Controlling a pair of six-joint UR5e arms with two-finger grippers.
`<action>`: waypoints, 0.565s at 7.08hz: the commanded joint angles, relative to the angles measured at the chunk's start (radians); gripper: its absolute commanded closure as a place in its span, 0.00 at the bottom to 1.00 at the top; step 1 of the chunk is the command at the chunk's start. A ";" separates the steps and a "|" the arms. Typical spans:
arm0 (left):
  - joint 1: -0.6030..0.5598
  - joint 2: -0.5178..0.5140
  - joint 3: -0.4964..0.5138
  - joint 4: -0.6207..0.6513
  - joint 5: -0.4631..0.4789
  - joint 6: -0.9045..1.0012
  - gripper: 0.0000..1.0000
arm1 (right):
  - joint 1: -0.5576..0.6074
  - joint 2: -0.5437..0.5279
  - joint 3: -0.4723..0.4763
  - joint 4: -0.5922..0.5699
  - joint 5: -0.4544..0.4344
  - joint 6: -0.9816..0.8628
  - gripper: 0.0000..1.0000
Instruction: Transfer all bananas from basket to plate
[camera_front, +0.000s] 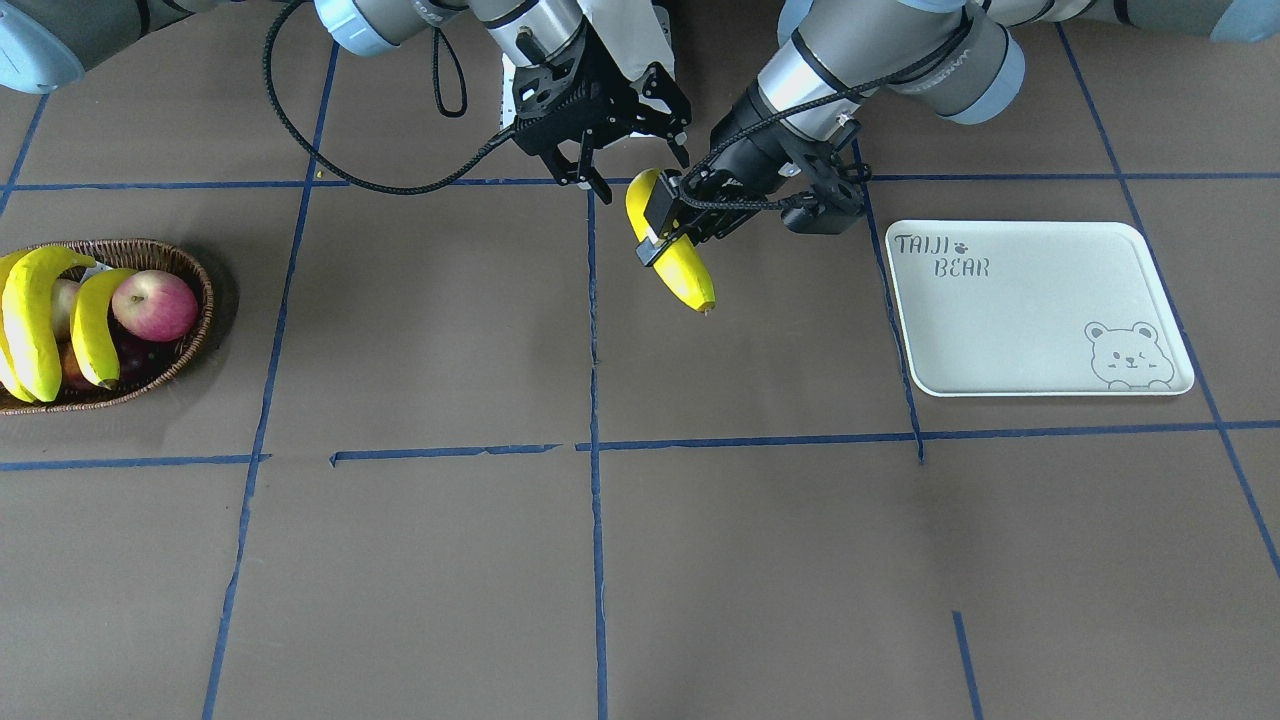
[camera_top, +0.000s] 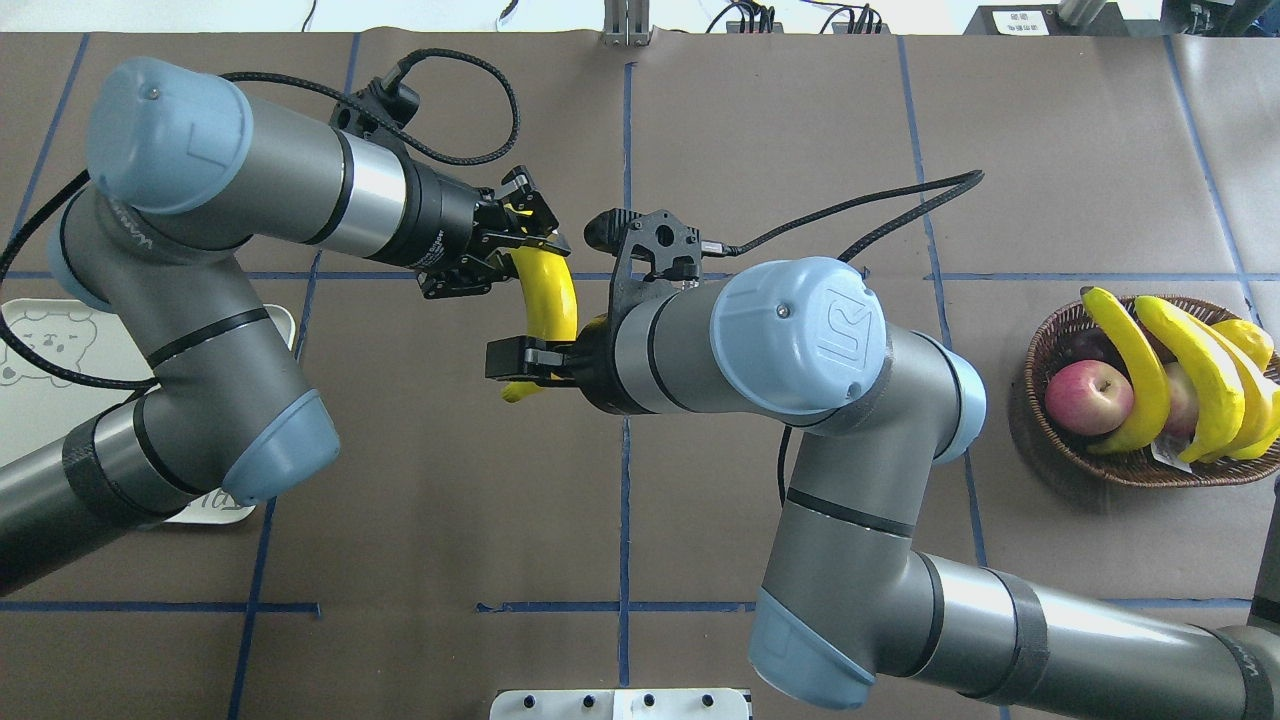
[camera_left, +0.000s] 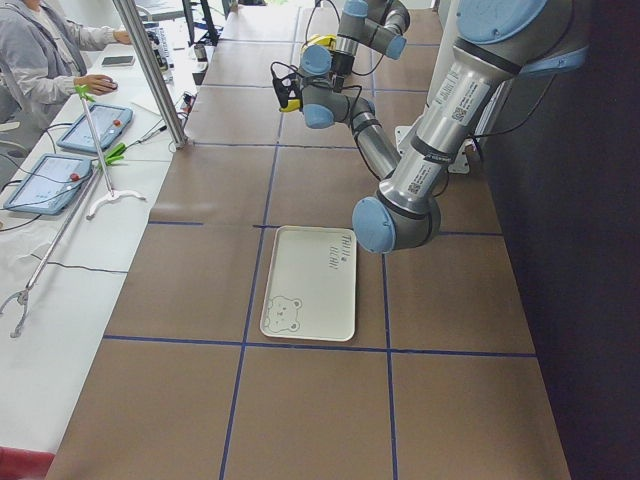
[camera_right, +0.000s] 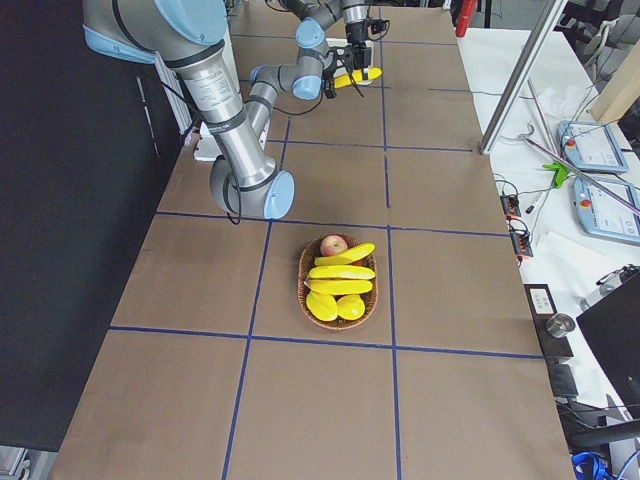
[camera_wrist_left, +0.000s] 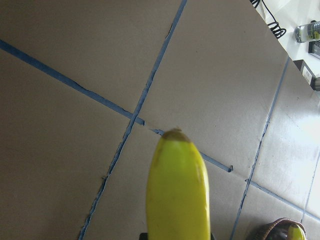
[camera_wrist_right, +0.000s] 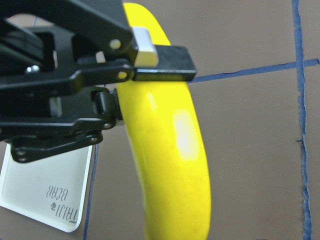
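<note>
My left gripper (camera_front: 667, 236) is shut on a bright yellow banana (camera_front: 672, 250) and holds it above the table's middle; it also shows in the overhead view (camera_top: 522, 262). The banana shows in the left wrist view (camera_wrist_left: 177, 195) and the right wrist view (camera_wrist_right: 170, 140). My right gripper (camera_front: 640, 172) is open, its fingers spread at the banana's end nearest the robot. Several bananas (camera_front: 30, 315) lie in the wicker basket (camera_front: 192, 272), also seen from overhead (camera_top: 1050, 330). The pale plate (camera_front: 1040, 310) bears nothing.
A red-pink apple (camera_front: 155, 305) lies in the basket among the bananas. In the overhead view the plate (camera_top: 30, 340) is partly hidden under my left arm. Blue tape lines cross the brown table. Operators' tablets sit beyond the table's far edge.
</note>
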 joint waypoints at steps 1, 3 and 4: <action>-0.016 0.061 -0.009 0.002 0.002 0.004 1.00 | 0.027 -0.009 0.005 -0.012 0.034 0.000 0.00; -0.083 0.179 -0.025 0.004 -0.003 0.005 1.00 | 0.105 -0.073 0.008 -0.014 0.152 -0.002 0.00; -0.119 0.234 -0.031 0.004 -0.006 0.004 1.00 | 0.135 -0.105 0.009 -0.014 0.172 -0.003 0.00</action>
